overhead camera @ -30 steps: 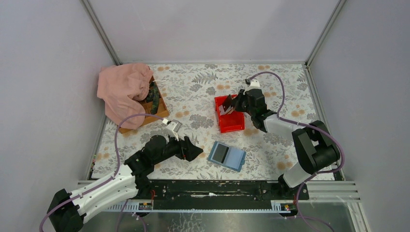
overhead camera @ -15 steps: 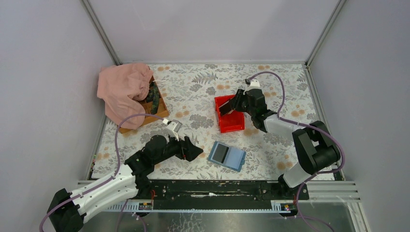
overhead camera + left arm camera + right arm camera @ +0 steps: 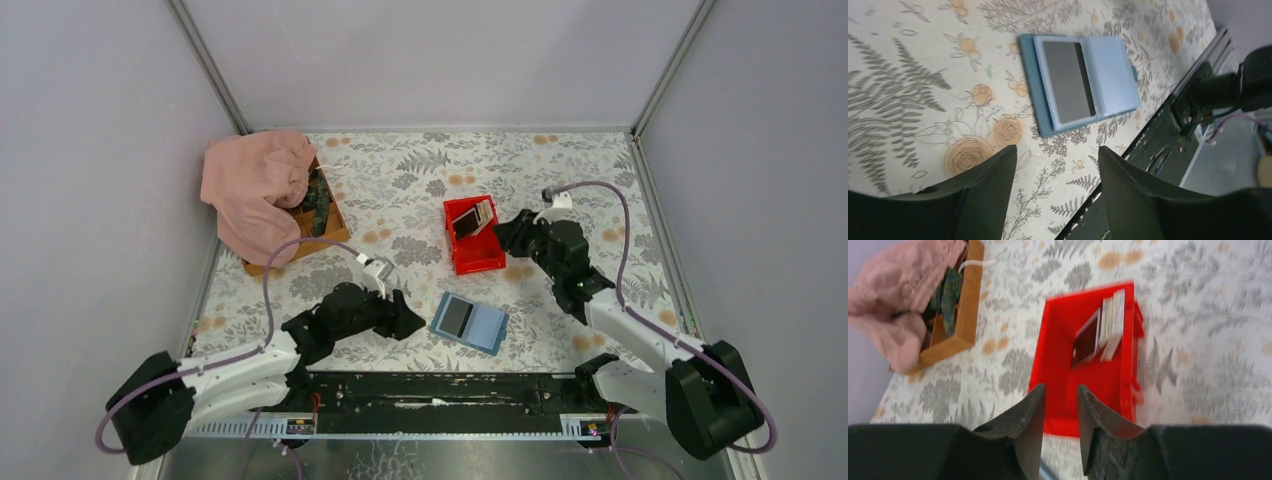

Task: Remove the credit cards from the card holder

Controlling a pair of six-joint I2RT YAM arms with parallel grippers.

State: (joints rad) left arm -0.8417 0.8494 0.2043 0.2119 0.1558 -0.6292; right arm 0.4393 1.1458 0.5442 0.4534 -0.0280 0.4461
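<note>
With credit cards [image 3: 473,219] laid in the red bin [image 3: 478,256] and left hand [image 3: 410,322] and right hand [image 3: 505,232] spread empty, the card holder's [image 3: 488,326] dark card [image 3: 457,317] is judged next.

I read my left arm [image 3: 250,372] and right arm [image 3: 640,335] as black joint housings with white links. A purple cable [image 3: 590,184] loops along each. The fingers [image 3: 1143,200] are matte black.

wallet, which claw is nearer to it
Left. The left claw sits just beside the wallet, on its left; the right claw is farther off, by the red bin.
</note>
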